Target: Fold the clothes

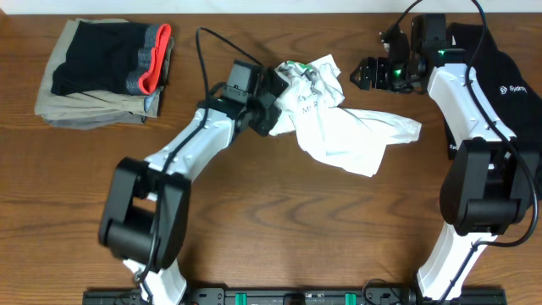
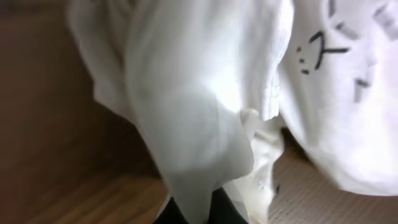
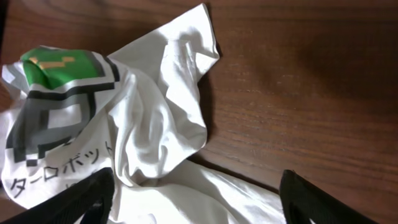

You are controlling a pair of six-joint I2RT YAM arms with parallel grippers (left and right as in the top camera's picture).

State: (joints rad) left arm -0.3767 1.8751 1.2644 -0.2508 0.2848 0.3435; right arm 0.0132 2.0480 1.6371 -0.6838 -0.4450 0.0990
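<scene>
In the left wrist view more than half the frame is covered by blurred white cloth of the T-shirt (image 2: 205, 93), very close to the camera. The left end effector (image 1: 269, 100) shows there only as a dark shape at the bottom edge, under the cloth, so I cannot tell if it is parted, closed or gripping the fabric. From overhead it sits against the left edge of the T-shirt (image 1: 343, 123), but its fingers are hidden there too.

In the right wrist view the right end effector (image 3: 196, 180) is open: its two dark fingers (image 3: 74, 199) stand wide apart at the bottom corners, cut off by the frame, with nothing between them except the cloth lying below. From overhead this right end effector (image 1: 370, 74) is just beside the upper right part of the garment.

The T-shirt (image 3: 155, 124) lies crumpled on the wooden tabletop (image 1: 254, 220), in the far middle, between the two arms. It is white, bunched high on its left side, with one flatter part spread out to the right and toward the near edge. A square graphic (image 3: 56, 93) in green and grey pixels is wrinkled and partly cut off, and the dark lettering (image 3: 62, 171) under it is only partly readable.

A folded stack (image 1: 102, 72) lies at the far left, well apart. A black top (image 1: 508, 80) is at the right edge, partly behind the right arm.
</scene>
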